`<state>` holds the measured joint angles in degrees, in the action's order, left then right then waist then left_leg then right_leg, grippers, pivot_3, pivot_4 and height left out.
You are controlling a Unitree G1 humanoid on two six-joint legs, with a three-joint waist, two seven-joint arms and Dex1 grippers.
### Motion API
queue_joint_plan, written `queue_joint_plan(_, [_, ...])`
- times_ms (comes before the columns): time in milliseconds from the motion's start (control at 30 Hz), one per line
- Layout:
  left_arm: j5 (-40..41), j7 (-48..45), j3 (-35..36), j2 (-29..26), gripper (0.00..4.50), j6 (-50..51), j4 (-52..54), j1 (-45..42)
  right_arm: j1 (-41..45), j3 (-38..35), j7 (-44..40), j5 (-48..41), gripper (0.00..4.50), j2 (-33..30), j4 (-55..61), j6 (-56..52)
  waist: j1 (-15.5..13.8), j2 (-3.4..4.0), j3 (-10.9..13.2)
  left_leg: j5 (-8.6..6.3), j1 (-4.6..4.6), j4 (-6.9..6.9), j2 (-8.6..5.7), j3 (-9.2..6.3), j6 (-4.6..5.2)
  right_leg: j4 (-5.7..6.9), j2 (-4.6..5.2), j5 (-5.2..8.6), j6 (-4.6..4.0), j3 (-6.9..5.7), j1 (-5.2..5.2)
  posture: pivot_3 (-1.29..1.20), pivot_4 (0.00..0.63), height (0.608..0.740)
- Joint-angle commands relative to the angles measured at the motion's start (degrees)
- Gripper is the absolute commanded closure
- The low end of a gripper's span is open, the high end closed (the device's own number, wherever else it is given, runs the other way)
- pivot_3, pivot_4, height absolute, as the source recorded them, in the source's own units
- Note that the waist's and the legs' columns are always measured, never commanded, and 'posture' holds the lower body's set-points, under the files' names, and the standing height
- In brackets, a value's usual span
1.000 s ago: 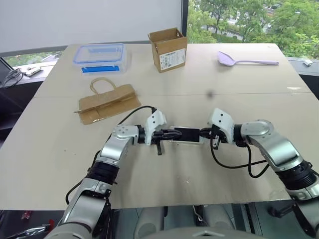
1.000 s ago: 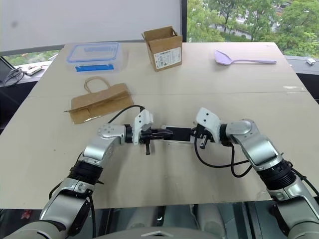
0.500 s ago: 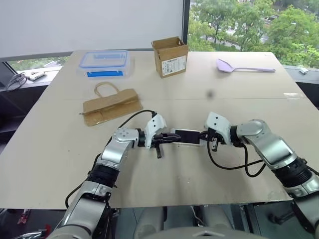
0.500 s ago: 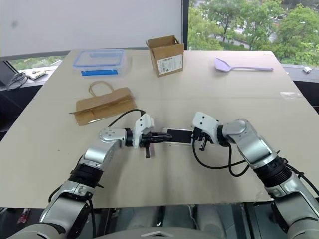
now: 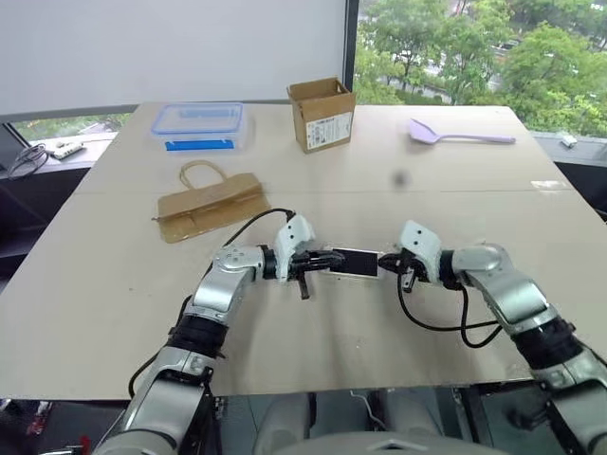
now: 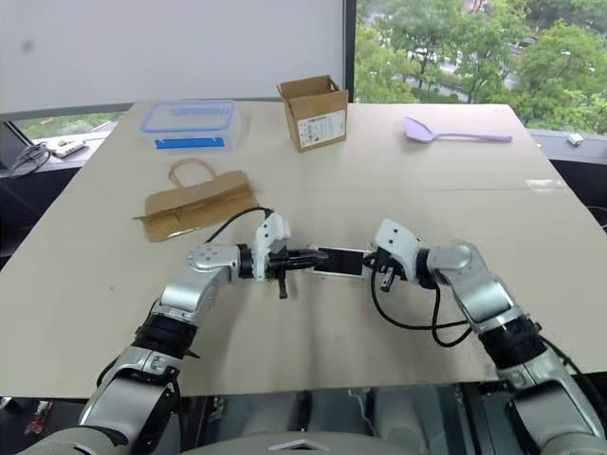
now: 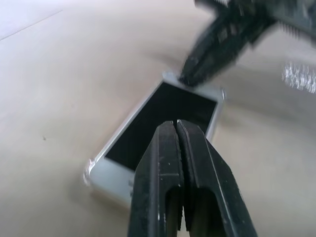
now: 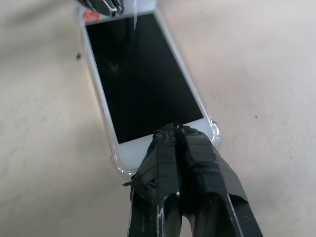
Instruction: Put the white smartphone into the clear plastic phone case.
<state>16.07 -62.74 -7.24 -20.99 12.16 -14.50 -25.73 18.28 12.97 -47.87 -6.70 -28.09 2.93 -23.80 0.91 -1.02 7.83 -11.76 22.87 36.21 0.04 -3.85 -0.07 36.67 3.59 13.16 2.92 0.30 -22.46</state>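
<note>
The white smartphone [image 5: 353, 263] lies flat on the table, screen up, between my two grippers. The clear plastic phone case [image 8: 213, 129] shows as a transparent rim around the phone's corners, so the phone lies inside it. I cannot tell how snugly it sits. My left gripper [image 5: 327, 261] is shut, and its tips rest over one end of the phone [image 7: 163, 113]. At the other end, on the white bezel, my shut right gripper [image 8: 171, 129] touches down with its tips. Neither gripper is closed around anything.
A flat brown paper bag [image 5: 211, 201] lies behind my left arm. Farther back stand a clear food box with a blue-rimmed lid [image 5: 199, 126] and an open cardboard box [image 5: 322, 114]. A purple spoon [image 5: 455, 136] lies at the far right.
The whole picture has shifted with the camera. My right gripper has sunk a little at its end of the phone. The left gripper and the phone have stayed in place.
</note>
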Motion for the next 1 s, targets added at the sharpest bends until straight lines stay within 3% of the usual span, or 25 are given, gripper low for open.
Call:
queue_joint_plan(33, [5.18, 3.26, 5.00, 1.79, 4.47, 1.13, 4.33, -1.06, -2.03, -6.51, 1.16, -4.83, 4.20, 0.73, 2.89, 2.74, -0.04, 0.17, 0.44, 0.14, 0.11, 0.00, -0.01, 0.10, 0.22, 0.13, -0.02, -0.02, 0.00, -0.08, -0.21, 0.00, 0.150, 0.740])
queue_joint_plan(100, [7.68, 4.99, 7.10, 2.15, 3.92, 3.80, 6.46, -1.21, -3.68, -10.15, 1.34, -7.38, 3.55, -0.26, 6.67, 1.70, -0.12, 0.29, 0.94, 0.16, 0.17, -0.02, -0.05, 0.22, 0.26, 0.25, -0.28, -0.06, 0.00, -0.23, -0.29, 0.00, 0.150, 0.740])
queue_joint_plan(167, [9.14, 6.05, 8.37, 2.13, 3.18, 5.25, 8.05, -1.35, -4.55, -12.53, 2.44, -8.31, 2.61, -0.86, 8.92, 1.71, -0.08, 0.32, 0.98, 0.14, 0.56, -0.02, -0.06, 0.34, 0.24, 0.25, -0.44, -0.21, 0.17, -0.22, -0.66, 0.00, 0.150, 0.740])
queue_joint_plan(200, [9.44, 6.86, 8.90, 2.05, 2.71, 5.79, 8.74, -1.37, -5.08, -13.84, 2.82, -9.00, 2.15, -1.35, 10.21, 1.26, -0.07, 0.32, 0.99, 0.14, 0.98, 0.00, -0.06, 0.41, 0.23, 0.28, -0.52, -0.33, 0.00, -0.20, -1.05, 0.00, 0.150, 0.740])
queue_joint_plan(333, [12.48, 7.02, 11.31, -0.68, 0.78, 9.67, 13.48, 1.04, -9.43, -19.65, 3.21, -11.81, 0.18, -4.38, 15.76, -0.05, -0.23, 0.26, 1.25, 0.06, 1.05, -0.18, -0.28, 0.44, 0.28, 0.18, -0.50, -0.31, 0.00, -0.21, -1.12, 0.00, 0.150, 0.740])
queue_joint_plan(367, [13.24, 6.97, 12.04, -1.88, 0.23, 10.66, 15.03, 2.26, -11.18, -21.21, 2.76, -12.81, 0.00, -5.33, 17.21, -0.30, -0.23, 0.27, 1.28, 0.05, 1.05, -0.21, -0.28, 0.45, 0.29, 0.14, -0.50, -0.30, 0.00, -0.21, -1.11, 0.00, 0.150, 0.740])
queue_joint_plan(400, [13.66, 6.97, 12.53, -2.94, 0.06, 11.22, 16.13, 3.18, -12.48, -22.32, 2.34, -13.78, 0.00, -6.13, 18.20, -0.75, -0.21, 0.30, 1.36, 0.04, 1.04, -0.23, -0.28, 0.45, 0.31, 0.12, -0.49, -0.30, 0.00, -0.21, -1.11, 0.00, 0.150, 0.740])
queue_joint_plan(567, [16.00, 5.23, 14.44, -10.52, 0.06, 14.08, 26.91, 12.90, -20.42, -28.92, -0.28, -18.29, 0.00, -10.06, 21.33, -0.92, -0.08, 0.35, 1.77, 0.02, 0.97, -0.23, -0.20, 0.56, 0.33, 0.10, -0.48, -0.10, 0.08, -0.09, -1.10, 0.00, 0.150, 0.740])
queue_joint_plan(800, [16.49, 7.08, 19.61, -16.72, 0.06, 14.65, 31.22, 20.28, -30.03, -35.44, -2.33, -18.13, 0.00, -14.00, 22.26, 1.28, -0.60, 0.30, 1.88, 0.01, 0.95, -0.03, 0.06, 0.64, 0.31, 0.12, -0.47, -0.01, -0.03, -0.12, -1.06, 0.00, 0.150, 0.740])
queue_joint_plan(1000, [17.89, 5.48, 22.76, -20.56, 0.06, 15.57, 29.11, 21.09, -34.15, -39.73, -3.78, -20.08, 0.00, -16.46, 23.39, 0.21, -0.55, 0.29, 1.97, 0.01, 0.94, -0.03, 0.08, 0.78, 0.31, 0.09, -0.47, -0.01, -0.02, -0.04, -1.08, 0.00, 0.150, 0.740])
